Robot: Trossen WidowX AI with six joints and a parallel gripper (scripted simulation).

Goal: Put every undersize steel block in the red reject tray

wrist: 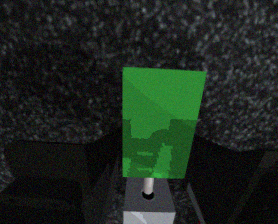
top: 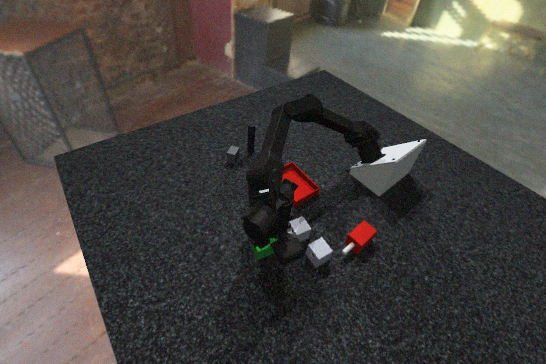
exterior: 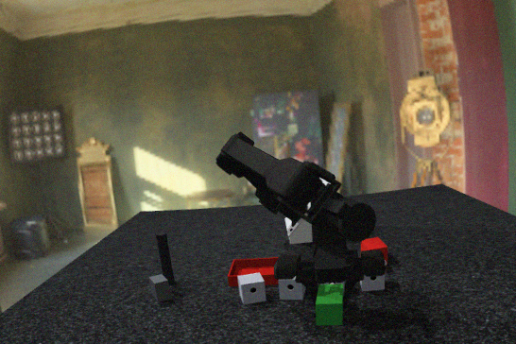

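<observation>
Between the jaws, the green gauge (top: 263,250) (exterior: 329,308) (wrist: 161,115) sits gripped, its pin at a block's hole.

Four bored steel blocks (top: 319,252) (exterior: 251,288) (wrist: 149,218), two gauges (top: 364,234) (exterior: 329,310) (wrist: 161,105), one red tray (top: 314,191) (exterior: 246,266), one grey block (top: 232,154) (exterior: 161,288), one black post (top: 251,141) (exterior: 164,258) and one white wedge (top: 382,176) (exterior: 301,232) are counted.

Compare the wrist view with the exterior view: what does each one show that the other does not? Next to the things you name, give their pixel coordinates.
Only wrist: the pale round pin (wrist: 148,186) of the green gauge, lined up with a dark hole in a block.
Only exterior: the shallow red tray (top: 315,188) (exterior: 238,279), the upright black post (top: 251,141) (exterior: 164,258) and the small dark-grey block (top: 233,156) (exterior: 161,289).
Both: the green box-shaped gauge body (top: 262,253) (exterior: 329,310) (wrist: 160,100), the black hand (top: 274,247) (exterior: 329,285) (wrist: 150,129) shut on it, and pale-grey steel, one block in wrist, several in exterior.
</observation>
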